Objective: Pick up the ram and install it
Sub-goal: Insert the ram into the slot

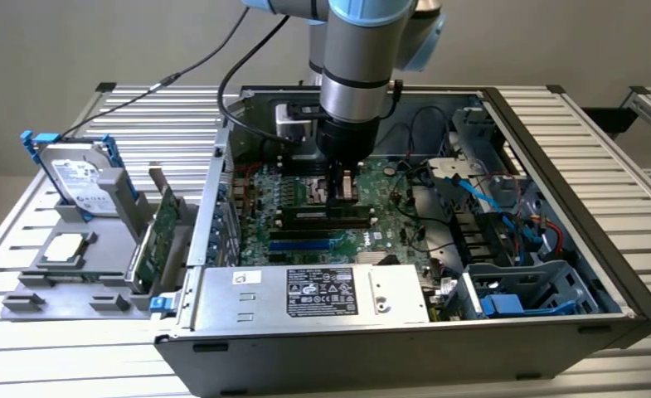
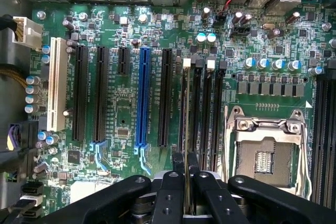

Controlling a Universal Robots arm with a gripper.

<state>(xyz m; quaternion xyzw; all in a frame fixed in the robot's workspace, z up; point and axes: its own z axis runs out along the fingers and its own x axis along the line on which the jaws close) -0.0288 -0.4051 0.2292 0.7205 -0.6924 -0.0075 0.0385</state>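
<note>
My gripper [image 1: 343, 189] hangs inside the open computer case, just above the motherboard [image 1: 292, 236]. In the wrist view the gripper [image 2: 186, 165] is shut on the ram [image 2: 186, 108]. The ram appears edge-on as a thin line between the two black fingers [image 2: 176, 182]. It runs lengthwise along the black memory slots [image 2: 207, 114], in line with the one nearest the black expansion slots. Whether its lower edge touches that slot I cannot tell. In the exterior view the ram [image 1: 348, 186] shows as a long strip reaching out to both sides of the fingertips.
The CPU socket [image 2: 265, 150] lies beside the memory slots, and a blue expansion slot [image 2: 142, 103] on their other side. The power supply [image 1: 314, 294] and blue cables [image 1: 491, 199] crowd the case. On the exterior view's left stand a hard drive [image 1: 82, 178] and an expansion card [image 1: 159, 236].
</note>
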